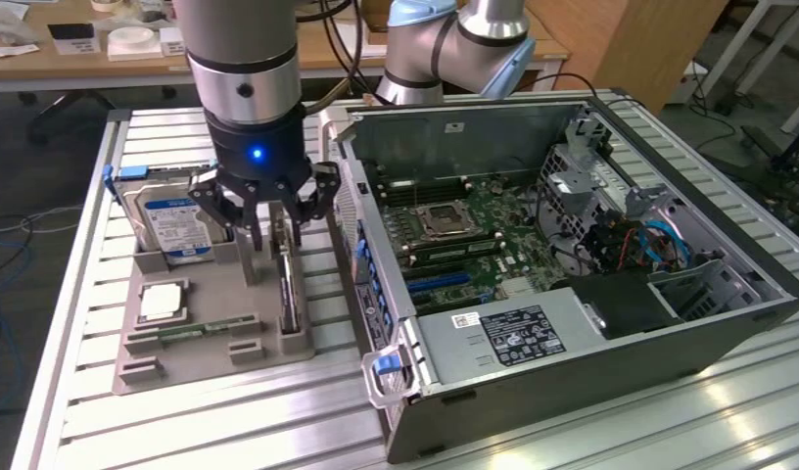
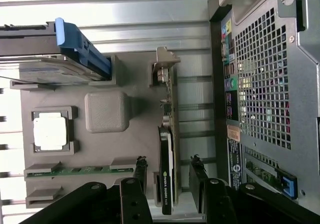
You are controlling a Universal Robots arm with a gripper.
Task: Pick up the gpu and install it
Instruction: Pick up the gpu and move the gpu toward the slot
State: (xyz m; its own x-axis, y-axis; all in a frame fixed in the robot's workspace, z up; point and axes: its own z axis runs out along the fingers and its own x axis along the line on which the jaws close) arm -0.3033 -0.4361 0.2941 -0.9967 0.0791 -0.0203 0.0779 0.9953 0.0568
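Fingers (image 2: 197, 180) spread either side of upright gpu (image 2: 167, 156).

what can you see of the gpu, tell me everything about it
The gpu is a thin, dark card standing on its long edge in a slot of the grey holder, beside the computer case. A pale metal bracket caps one end; the other end carries a black cover with a green logo. The open pincer straddles that black end, one finger on each side with a gap to the card, so only the holder appears to touch it.
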